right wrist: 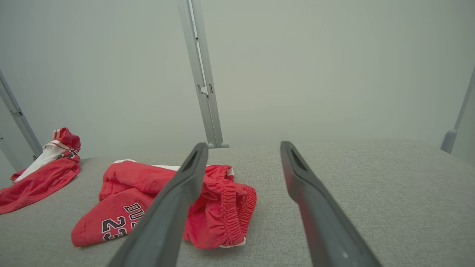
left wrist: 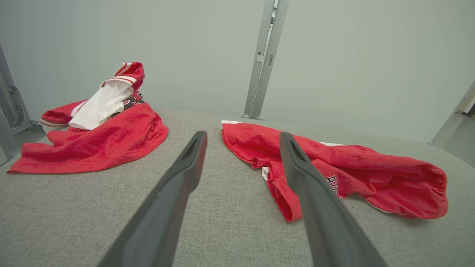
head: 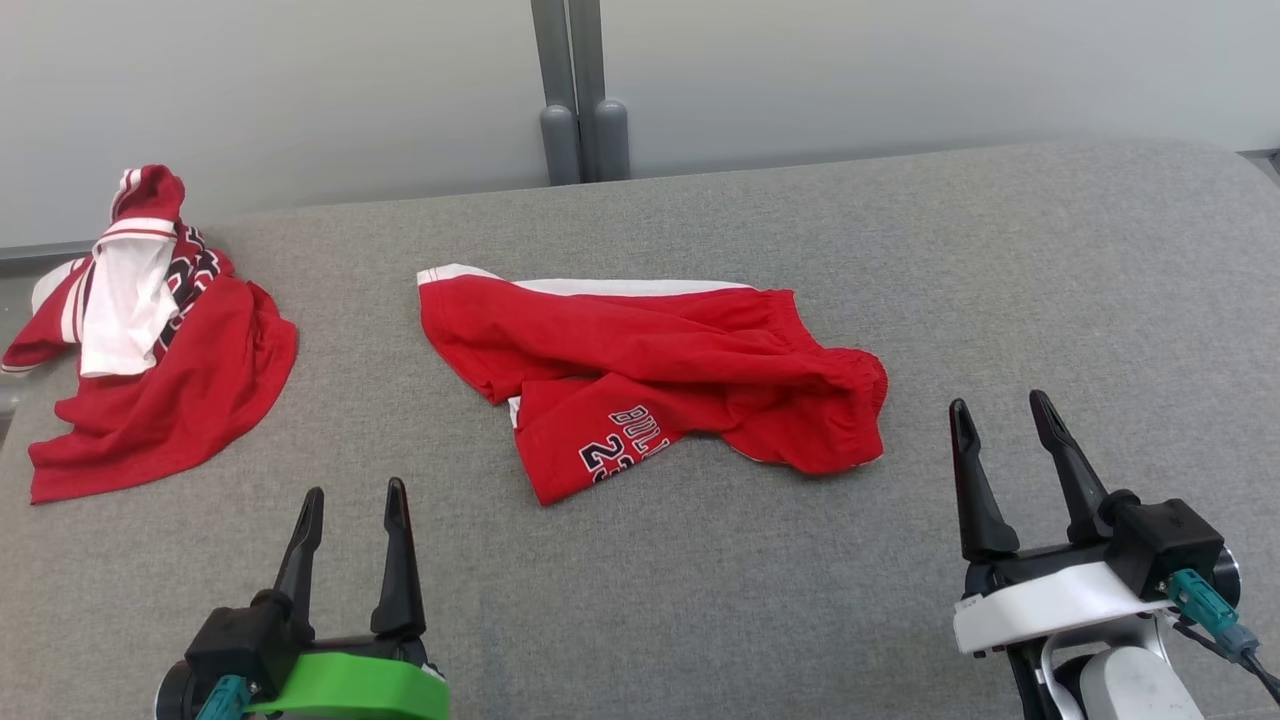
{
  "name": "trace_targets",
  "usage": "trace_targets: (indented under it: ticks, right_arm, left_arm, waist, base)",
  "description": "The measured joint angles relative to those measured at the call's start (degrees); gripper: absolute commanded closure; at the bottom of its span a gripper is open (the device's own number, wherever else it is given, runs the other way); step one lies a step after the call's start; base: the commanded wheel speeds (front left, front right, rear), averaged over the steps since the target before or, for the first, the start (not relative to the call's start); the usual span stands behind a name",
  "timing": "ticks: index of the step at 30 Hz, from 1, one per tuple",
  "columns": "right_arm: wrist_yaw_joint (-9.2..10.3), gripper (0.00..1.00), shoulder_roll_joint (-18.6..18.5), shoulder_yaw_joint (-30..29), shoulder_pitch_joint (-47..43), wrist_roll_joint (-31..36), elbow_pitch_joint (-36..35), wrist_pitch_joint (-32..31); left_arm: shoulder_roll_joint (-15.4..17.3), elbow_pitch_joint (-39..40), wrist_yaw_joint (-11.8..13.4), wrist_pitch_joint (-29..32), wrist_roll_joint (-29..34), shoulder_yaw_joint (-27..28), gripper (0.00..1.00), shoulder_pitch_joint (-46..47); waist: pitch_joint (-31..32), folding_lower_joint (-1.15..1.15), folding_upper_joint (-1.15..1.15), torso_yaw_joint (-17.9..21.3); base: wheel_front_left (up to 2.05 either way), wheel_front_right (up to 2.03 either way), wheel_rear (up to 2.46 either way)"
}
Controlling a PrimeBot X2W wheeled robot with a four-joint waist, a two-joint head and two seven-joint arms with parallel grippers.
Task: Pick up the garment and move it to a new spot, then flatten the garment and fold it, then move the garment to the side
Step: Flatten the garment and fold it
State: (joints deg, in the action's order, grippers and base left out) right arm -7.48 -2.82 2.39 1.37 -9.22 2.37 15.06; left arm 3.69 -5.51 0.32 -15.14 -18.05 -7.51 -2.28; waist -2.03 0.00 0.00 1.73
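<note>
Left end effector (head: pixel 355 488) and right end effector (head: pixel 999 400) gape empty; shorts (head: pixel 650 370) lie ahead between them on the tabletop (head: pixel 700 600), long axis sideways, waistband (head: pixel 862 372) nearer right.

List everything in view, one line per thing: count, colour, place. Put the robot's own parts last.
shorts: one, red with white trim and dark lettering, crumpled at the middle of the table
jersey: one, red and white, heaped at the table's far left
table: one, grey fabric top, under both garments
posts: two, grey, side by side behind the middle of the table's far edge
wall: one, pale, behind the table
left gripper: one, dark fingers on a green mount, open, lower left, holding nothing
right gripper: one, dark fingers on a white mount, open, lower right, holding nothing
</note>
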Motion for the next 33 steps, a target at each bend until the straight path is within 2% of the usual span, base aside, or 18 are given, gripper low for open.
trace_targets:
  ticks: [10,26,33]
  right_arm:
    - [0.0,0.0,0.0,0.08,0.0,-0.03,0.47,0.0]
    - [0.0,0.0,-0.01,0.0,0.31,0.38,0.62,0.0]
    - [0.0,0.0,-0.01,0.1,5.02,3.48,2.98,0.0]
  left_arm:
    - [-0.68,-0.56,-1.27,0.0,0.98,1.3,0.0,-0.05]
    - [-0.79,-0.6,-1.3,0.0,0.86,0.64,0.0,0.02]
    - [-0.81,-0.16,-1.23,0.0,0.7,-0.13,0.0,0.83]
  waist:
    - [0.28,0.0,0.0,0.05]
    - [-0.76,0.0,0.0,-0.62]
    - [-2.17,0.0,0.0,-1.49]
  base:
    - [0.0,0.0,0.0]
    - [0.0,0.0,0.0]
    - [0.0,0.0,0.0]
